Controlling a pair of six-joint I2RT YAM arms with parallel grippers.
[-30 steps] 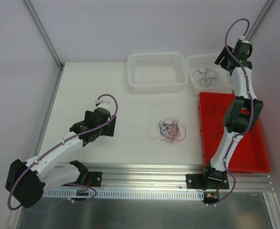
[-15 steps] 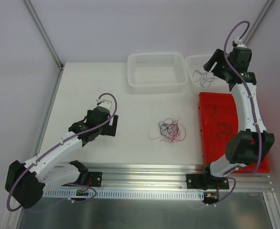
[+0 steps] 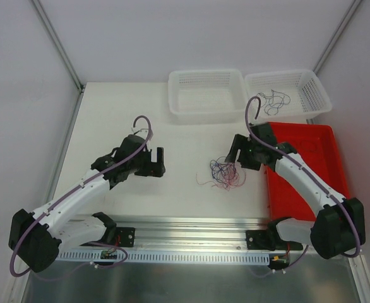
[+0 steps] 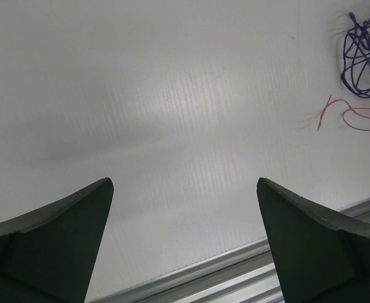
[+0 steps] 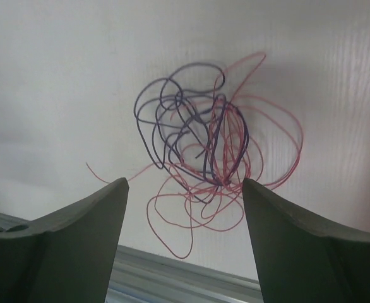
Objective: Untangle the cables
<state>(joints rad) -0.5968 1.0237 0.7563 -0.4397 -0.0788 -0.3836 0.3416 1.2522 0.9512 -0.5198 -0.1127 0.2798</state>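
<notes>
The cables lay bunched on the table just ahead of the right pincer, which gaped wide and empty; the left pincer, wider still, stood farther off

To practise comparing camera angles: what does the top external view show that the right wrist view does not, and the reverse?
Only the top external view: both arms, the left white basket, the right white basket holding black wires, and the red tray. Only the right wrist view: single purple loops crossing red loops, framed by the open right gripper. Both: the tangle of cables on the white table.
</notes>
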